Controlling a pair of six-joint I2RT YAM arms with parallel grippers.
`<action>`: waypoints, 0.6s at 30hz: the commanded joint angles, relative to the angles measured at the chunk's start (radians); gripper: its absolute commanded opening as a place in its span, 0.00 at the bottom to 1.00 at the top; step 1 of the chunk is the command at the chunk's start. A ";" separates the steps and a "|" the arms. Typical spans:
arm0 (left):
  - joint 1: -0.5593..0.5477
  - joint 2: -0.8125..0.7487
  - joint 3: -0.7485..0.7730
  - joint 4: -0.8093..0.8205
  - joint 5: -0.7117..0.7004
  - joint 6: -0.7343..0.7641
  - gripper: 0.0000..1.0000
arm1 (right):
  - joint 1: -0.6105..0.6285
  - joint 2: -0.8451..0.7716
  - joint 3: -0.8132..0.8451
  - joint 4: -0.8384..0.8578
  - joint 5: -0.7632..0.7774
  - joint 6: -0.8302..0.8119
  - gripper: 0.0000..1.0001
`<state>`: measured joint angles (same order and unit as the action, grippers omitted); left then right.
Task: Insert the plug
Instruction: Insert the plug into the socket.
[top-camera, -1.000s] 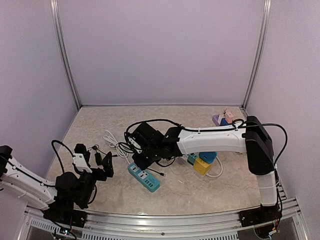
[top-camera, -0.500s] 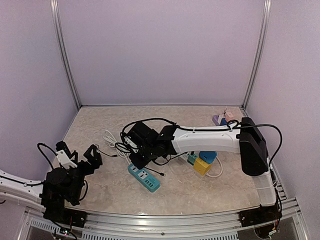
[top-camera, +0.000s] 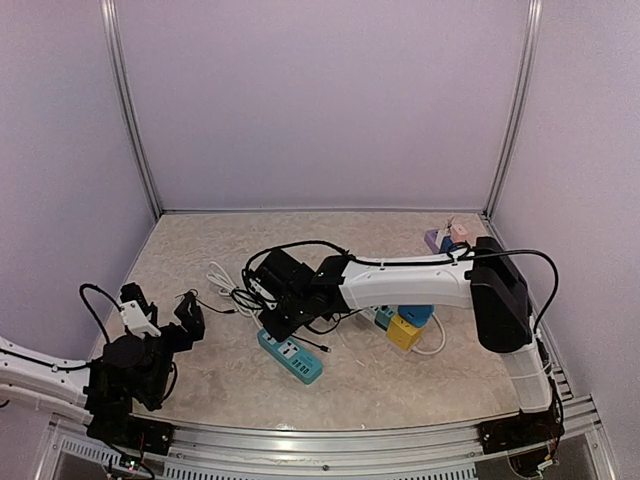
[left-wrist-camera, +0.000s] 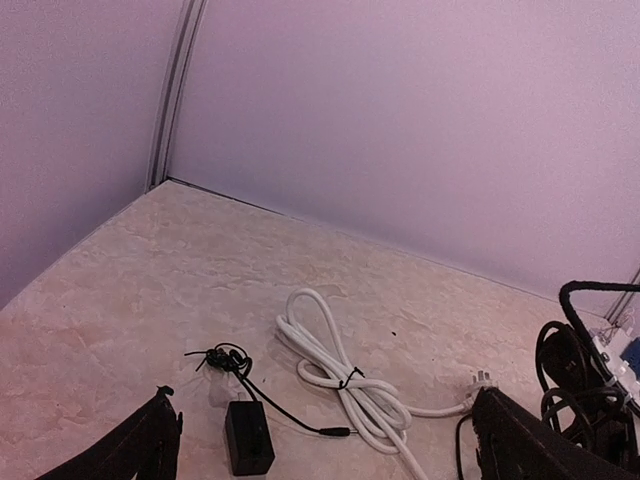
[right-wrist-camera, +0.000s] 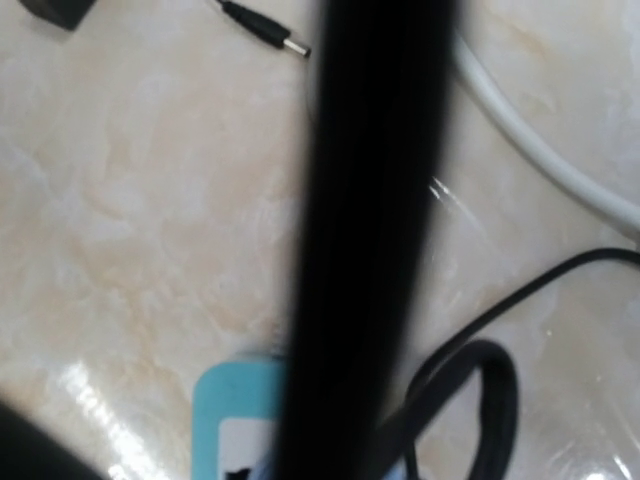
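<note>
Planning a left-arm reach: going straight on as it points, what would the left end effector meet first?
Likely the back wall, passing over the small black adapter lying ahead of its open fingers and the coiled white cable; depth is unclear.

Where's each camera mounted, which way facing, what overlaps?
Top external: above, behind the bases, looking down at the table; both arms show.
Left wrist: low, facing the back wall; open left fingers at bottom corners.
Right wrist: close above teal power strip, facing down; blurred black bar across.
Shared: white cable, top and left wrist.
</note>
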<state>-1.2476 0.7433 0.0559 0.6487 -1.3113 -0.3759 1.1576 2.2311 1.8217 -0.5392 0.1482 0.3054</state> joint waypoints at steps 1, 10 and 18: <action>0.026 0.027 -0.096 -0.005 0.033 0.014 0.99 | 0.001 0.105 -0.081 -0.005 -0.010 0.038 0.00; 0.188 0.027 -0.051 -0.108 0.239 -0.045 0.99 | 0.012 0.205 -0.150 -0.054 0.042 0.095 0.00; 0.367 0.093 0.036 -0.176 0.445 -0.068 0.99 | -0.013 0.242 -0.092 -0.235 0.055 0.137 0.00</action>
<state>-0.9577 0.7963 0.0563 0.5224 -1.0233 -0.4255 1.1664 2.2810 1.8030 -0.4156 0.2325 0.3859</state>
